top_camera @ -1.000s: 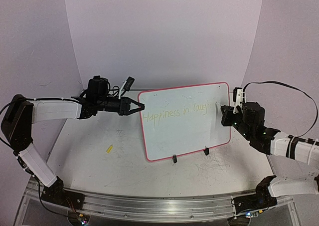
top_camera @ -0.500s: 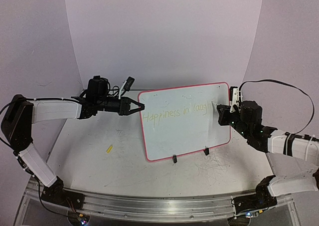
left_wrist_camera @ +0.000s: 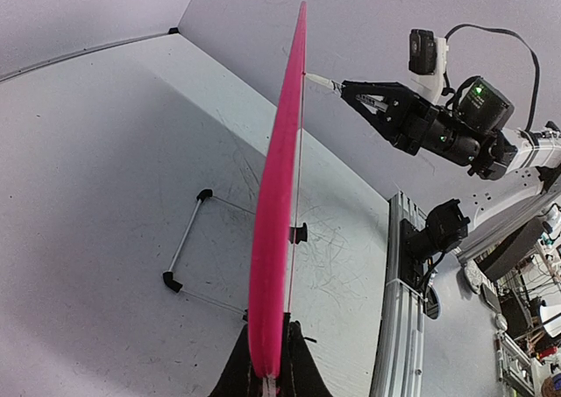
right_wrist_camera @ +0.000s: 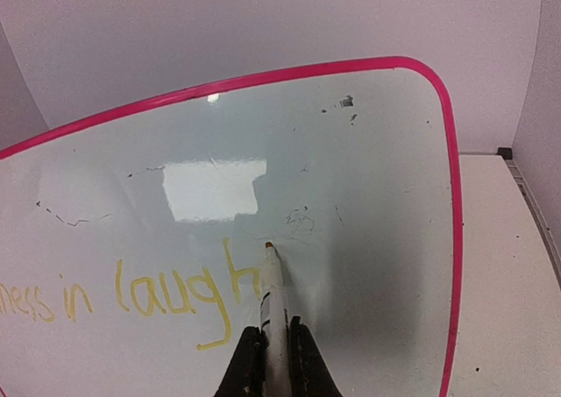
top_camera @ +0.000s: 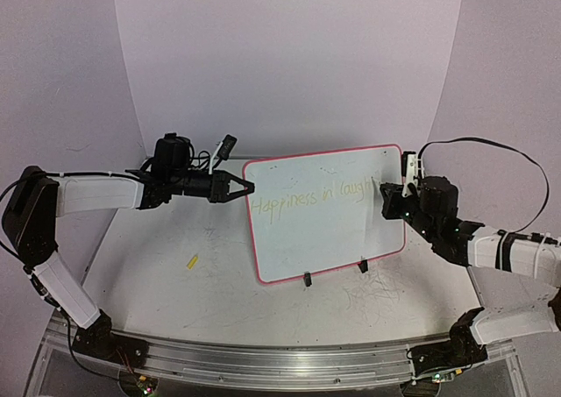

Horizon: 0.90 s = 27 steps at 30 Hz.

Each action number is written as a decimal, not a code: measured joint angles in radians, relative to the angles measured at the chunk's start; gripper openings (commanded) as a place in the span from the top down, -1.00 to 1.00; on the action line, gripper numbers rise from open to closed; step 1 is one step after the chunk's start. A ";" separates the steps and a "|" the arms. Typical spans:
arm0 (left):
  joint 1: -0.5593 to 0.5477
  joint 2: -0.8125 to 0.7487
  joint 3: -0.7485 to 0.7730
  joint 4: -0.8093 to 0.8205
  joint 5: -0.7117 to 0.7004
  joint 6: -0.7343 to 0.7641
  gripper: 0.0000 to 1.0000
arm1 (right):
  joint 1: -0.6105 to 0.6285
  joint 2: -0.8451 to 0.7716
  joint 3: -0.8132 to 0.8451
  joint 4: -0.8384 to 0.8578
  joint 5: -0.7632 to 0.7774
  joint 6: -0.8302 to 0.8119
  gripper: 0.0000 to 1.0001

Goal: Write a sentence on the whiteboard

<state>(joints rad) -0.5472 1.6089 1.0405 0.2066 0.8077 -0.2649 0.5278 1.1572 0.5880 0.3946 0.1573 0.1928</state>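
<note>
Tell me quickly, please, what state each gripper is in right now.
Left gripper: closed on the whiteboard edge.
Right gripper: closed, holding a marker.

Soft, even, lilac-tinted light. A bright rectangular glare sits on the whiteboard [right_wrist_camera: 368,195] in the right wrist view; both wrist views bend at the edges.

A: The whiteboard [right_wrist_camera: 368,204] is smooth and glossy, with a bright patch of glare. Its pink rim [right_wrist_camera: 452,239] looks plastic.
B: The table [top_camera: 166,292] is matt white, scuffed grey. The rail [top_camera: 263,359] is brushed metal.
</note>
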 measured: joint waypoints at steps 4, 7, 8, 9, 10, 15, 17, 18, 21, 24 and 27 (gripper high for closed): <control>0.000 0.000 0.000 0.000 0.000 0.000 1.00 | 0.000 -0.001 -0.001 -0.002 -0.002 0.015 1.00; 0.000 0.000 0.000 0.000 0.000 0.000 1.00 | 0.001 -0.006 -0.008 -0.004 -0.002 0.023 1.00; 0.000 0.000 0.000 0.000 0.000 0.000 1.00 | 0.001 -0.009 -0.015 -0.007 -0.002 0.026 1.00; 0.000 0.000 0.000 0.000 0.000 0.000 1.00 | 0.002 -0.013 -0.021 -0.010 -0.002 0.029 1.00; 0.000 0.000 0.000 0.000 0.000 0.000 1.00 | 0.004 -0.017 -0.027 -0.013 -0.002 0.032 1.00; 0.000 0.000 0.000 0.000 0.000 0.000 1.00 | 0.008 -0.033 -0.053 -0.024 -0.001 0.045 1.00; 0.000 0.000 0.000 0.000 0.000 0.000 1.00 | 0.010 -0.036 -0.057 -0.027 0.000 0.048 1.00; 0.000 0.000 0.000 0.000 0.000 0.000 1.00 | 0.011 -0.036 -0.057 -0.029 0.002 0.049 1.00; -0.001 0.000 0.000 0.000 0.000 0.000 1.00 | 0.012 -0.041 -0.057 -0.037 0.021 0.054 1.00; -0.001 0.000 0.000 0.000 0.000 0.003 1.00 | 0.012 -0.053 -0.057 -0.051 0.049 0.057 1.00; -0.002 0.000 0.000 0.000 0.000 0.004 1.00 | 0.012 -0.067 -0.057 -0.051 0.055 0.055 1.00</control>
<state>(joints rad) -0.5488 1.6089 1.0406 0.2066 0.8078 -0.2611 0.5398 1.0898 0.5308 0.3432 0.2127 0.2480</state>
